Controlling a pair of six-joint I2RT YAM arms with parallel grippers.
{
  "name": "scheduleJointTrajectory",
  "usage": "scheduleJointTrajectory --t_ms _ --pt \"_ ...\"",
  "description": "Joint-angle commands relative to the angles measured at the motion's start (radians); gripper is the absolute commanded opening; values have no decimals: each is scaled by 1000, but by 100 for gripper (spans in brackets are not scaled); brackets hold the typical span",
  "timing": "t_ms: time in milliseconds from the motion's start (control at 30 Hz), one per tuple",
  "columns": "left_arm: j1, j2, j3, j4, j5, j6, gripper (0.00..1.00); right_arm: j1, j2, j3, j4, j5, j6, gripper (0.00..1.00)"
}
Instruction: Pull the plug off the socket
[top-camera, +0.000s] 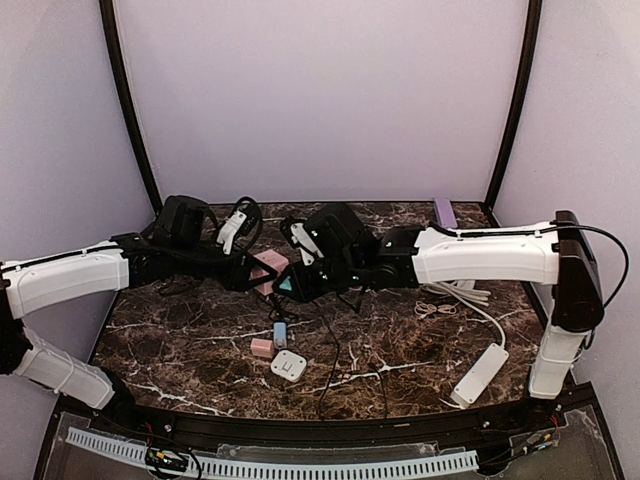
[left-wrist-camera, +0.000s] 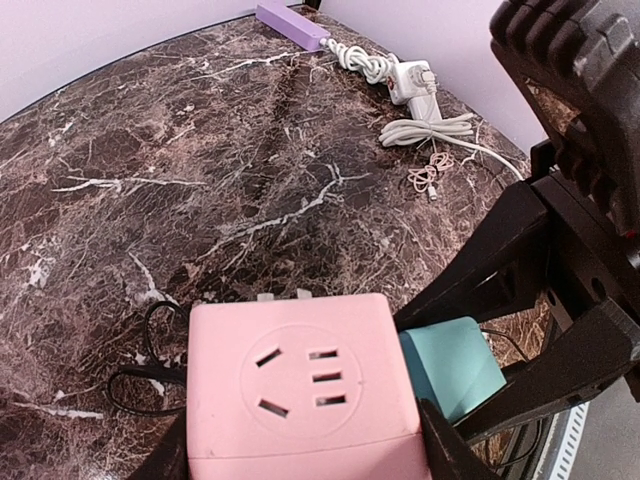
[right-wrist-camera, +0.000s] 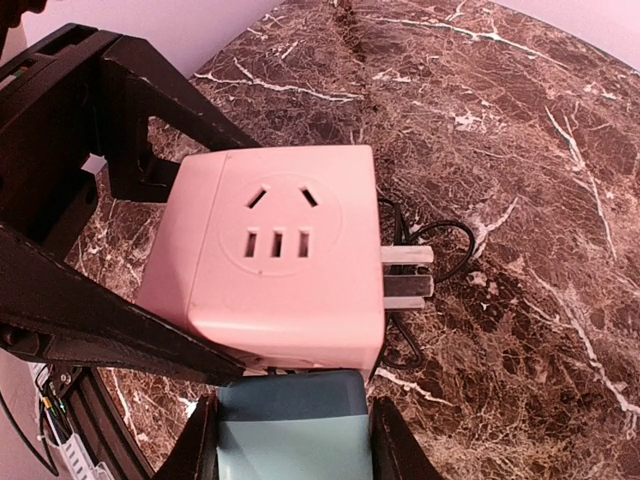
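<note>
Top view: the left gripper and the right gripper meet over the middle of the marble table. The socket, a pink cube, sits between them, held clear of the tabletop.

Left wrist view: the socket fills the lower centre, an outlet face turned to the camera. The left gripper is clamped on it, though the cube hides most of its jaws. The teal plug juts from the cube's right face. It is pinched between the right gripper's black fingers, one above it and one below.

Right wrist view: the plug lies at the bottom edge, between this gripper's own two fingers and closed in by both. Its far end butts against the lower face of the socket, and no gap shows between the two. The left gripper's fingers press the cube from two opposite sides. Metal prongs stand out from the cube's right face, free in the air.

Elsewhere on the table: a white power strip near the right arm's base, a flat pink block, a white adapter and a purple strip at the back.
</note>
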Motion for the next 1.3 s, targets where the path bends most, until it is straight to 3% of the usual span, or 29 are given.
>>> scheduleJointTrajectory --t_ms 0,267,633,800,933,1267 --pt "-32 -54 3 51 84 22 1 19 -32 2 102 56 -25 0" --pt "-29 -45 22 -8 -85 5 1 44 36 126 -97 282 56 0" --pt "-19 -15 43 -47 -117 -3 1 66 108 244 -252 410 96 0" --pt "-19 -10 43 -45 -101 -1 1 67 94 221 -234 396 72 0" --pt "-19 -16 36 -24 -50 8 1 63 47 140 -121 325 4 0" --pt "-19 -37 22 25 168 41 1 46 -35 14 52 106 -133 0"
